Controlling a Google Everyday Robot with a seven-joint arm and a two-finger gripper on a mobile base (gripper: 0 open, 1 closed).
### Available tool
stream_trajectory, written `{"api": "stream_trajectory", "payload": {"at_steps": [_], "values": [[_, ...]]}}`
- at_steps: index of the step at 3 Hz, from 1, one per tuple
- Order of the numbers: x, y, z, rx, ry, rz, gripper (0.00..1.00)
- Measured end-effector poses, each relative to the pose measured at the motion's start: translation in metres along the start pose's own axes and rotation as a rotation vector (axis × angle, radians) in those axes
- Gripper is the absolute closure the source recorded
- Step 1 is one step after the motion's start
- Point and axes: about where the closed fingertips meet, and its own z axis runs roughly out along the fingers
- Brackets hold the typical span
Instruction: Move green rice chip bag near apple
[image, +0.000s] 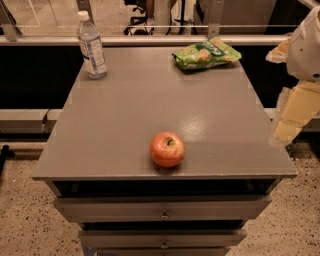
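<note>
The green rice chip bag (206, 53) lies flat at the far right corner of the grey tabletop (130, 110). It is light-green foil with pictured tan chips. The red-orange apple (167, 149) stands near the table's front edge, a little right of the middle, stem dimple up. My gripper (287, 127) hangs at the right edge of the view, beside the table's right side and off the tabletop. It is well to the right of the apple and nearer the camera than the bag. It touches neither of them.
A clear plastic water bottle (91, 46) with a white cap stands upright at the far left corner. The table is a drawer cabinet with drawers (162, 210) below the front edge. A railing (150, 39) runs behind it.
</note>
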Motion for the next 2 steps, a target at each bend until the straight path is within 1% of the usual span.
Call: {"api": "stream_trajectory", "payload": {"at_steps": [1,2], "values": [[0.0,0.0,0.0,0.0,0.0,0.0,0.0],[-0.006,-0.02,0.013,0.02,-0.022,-0.023,0.0]]}}
